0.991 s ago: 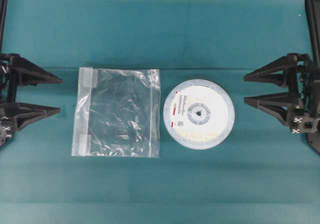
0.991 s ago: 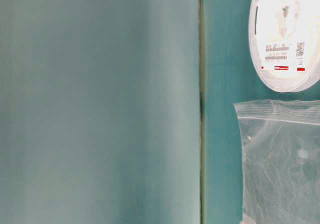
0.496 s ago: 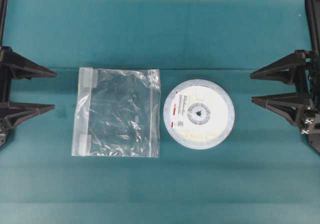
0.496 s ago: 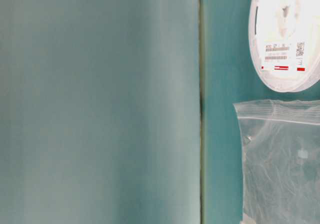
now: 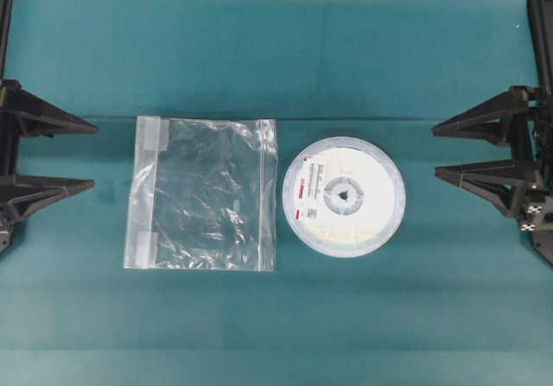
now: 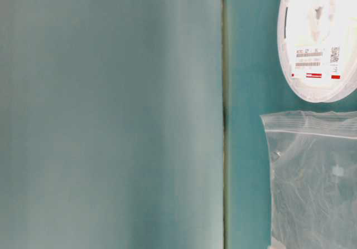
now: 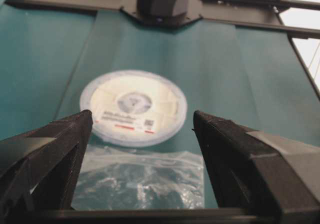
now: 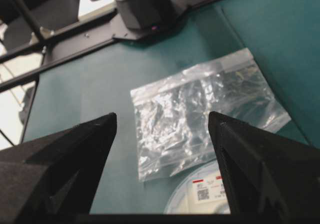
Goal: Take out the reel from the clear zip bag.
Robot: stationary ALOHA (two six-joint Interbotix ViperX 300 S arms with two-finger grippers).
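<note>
The left gripper (image 5: 91, 155) sits at the left edge of the overhead view with its two fingers spread wide and nothing between them. The right gripper (image 5: 436, 151) sits at the right edge, also wide open and empty. Both are well apart from the things in the middle.

The reel (image 5: 344, 196) lies flat on the green table (image 5: 276, 49), right of center. It is out of the clear zip bag (image 5: 203, 194), which lies flat just beside it, left of center. The two look very close but seem not to touch.

So the job looks done. The best thing now, I think, is for both arms to keep back and high, so they do not bump the reel or drag the crinkly bag.

The reel is round, so it has no long side. Its flat face points up, with the label (image 5: 308, 198) on the left part. The bag is nearly square. Its zip strip runs up and down along the edge next to the reel, and the white tabs are on the far left edge.
</note>
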